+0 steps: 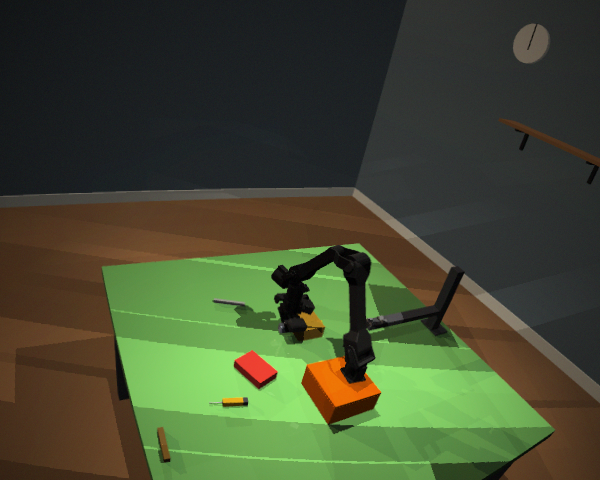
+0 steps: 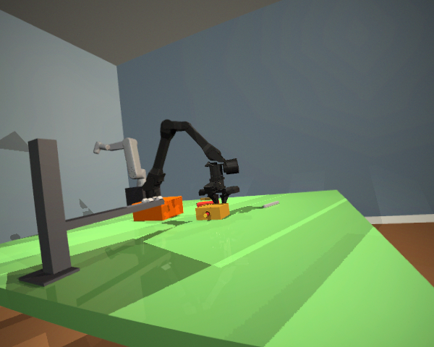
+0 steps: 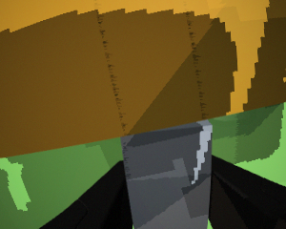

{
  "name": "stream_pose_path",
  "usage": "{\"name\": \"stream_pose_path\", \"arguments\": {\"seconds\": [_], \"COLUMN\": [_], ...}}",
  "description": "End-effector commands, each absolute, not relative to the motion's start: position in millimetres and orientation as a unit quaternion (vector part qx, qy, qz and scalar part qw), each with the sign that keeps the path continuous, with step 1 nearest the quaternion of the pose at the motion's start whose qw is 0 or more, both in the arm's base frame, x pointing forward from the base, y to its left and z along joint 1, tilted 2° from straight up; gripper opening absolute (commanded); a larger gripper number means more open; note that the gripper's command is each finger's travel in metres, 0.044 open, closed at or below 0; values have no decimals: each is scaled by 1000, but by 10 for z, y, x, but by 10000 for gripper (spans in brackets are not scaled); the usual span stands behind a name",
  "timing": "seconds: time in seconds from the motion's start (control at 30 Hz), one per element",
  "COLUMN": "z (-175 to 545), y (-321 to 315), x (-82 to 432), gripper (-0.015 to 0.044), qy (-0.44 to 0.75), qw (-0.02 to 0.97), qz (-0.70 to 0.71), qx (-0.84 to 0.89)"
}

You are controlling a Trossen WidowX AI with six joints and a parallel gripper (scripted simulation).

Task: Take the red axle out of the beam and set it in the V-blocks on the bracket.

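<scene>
Evidently the red axle (image 2: 208,213) is in the beam (image 1: 313,322) (image 2: 220,212) (image 3: 86,86): a bit of red and a yellow spot show at the hole in the beam's face towards the exterior camera. How far it stands out I cannot tell.

The gripper (image 1: 293,316) (image 2: 220,202) (image 3: 164,167) is pinching a grey block (image 3: 164,186) at the beam's opposite side, the block's end looking close against it; I take it for a push tool driving the axle through. Whether they touch is unclear.

I'd expect the axle to be light, stiff and smooth, hardly fragile, but keen to roll once free of the beam. A snug hole could grip it, so the push wants to be straight; a skewed one may drag the beam along or jam.

Once enough shows beyond the beam, the hold I would want is across the axle's round side, near its middle if reachable, leaving both ends free for the V-blocks (image 1: 377,322) (image 2: 152,199). Those sit on the bracket (image 1: 447,291) (image 2: 50,205), well apart from the beam.
</scene>
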State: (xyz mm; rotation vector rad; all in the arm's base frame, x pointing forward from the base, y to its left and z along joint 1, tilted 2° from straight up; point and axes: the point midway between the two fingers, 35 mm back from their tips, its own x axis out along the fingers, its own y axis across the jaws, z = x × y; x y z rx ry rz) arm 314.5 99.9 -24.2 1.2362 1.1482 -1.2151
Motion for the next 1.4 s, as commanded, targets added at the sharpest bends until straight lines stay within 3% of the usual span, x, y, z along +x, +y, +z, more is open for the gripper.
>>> {"name": "stream_pose_path", "arguments": {"seconds": [0.0, 0.27, 1.37], "z": [-243, -254, 185], "y": [1138, 1542, 1556], "x": [3138, 3092, 3078], "gripper": [0, 0, 0], "qy": [477, 478, 478], "qw": [506, 505, 505], "qz": [-504, -503, -503], "qx": [512, 513, 513]}}
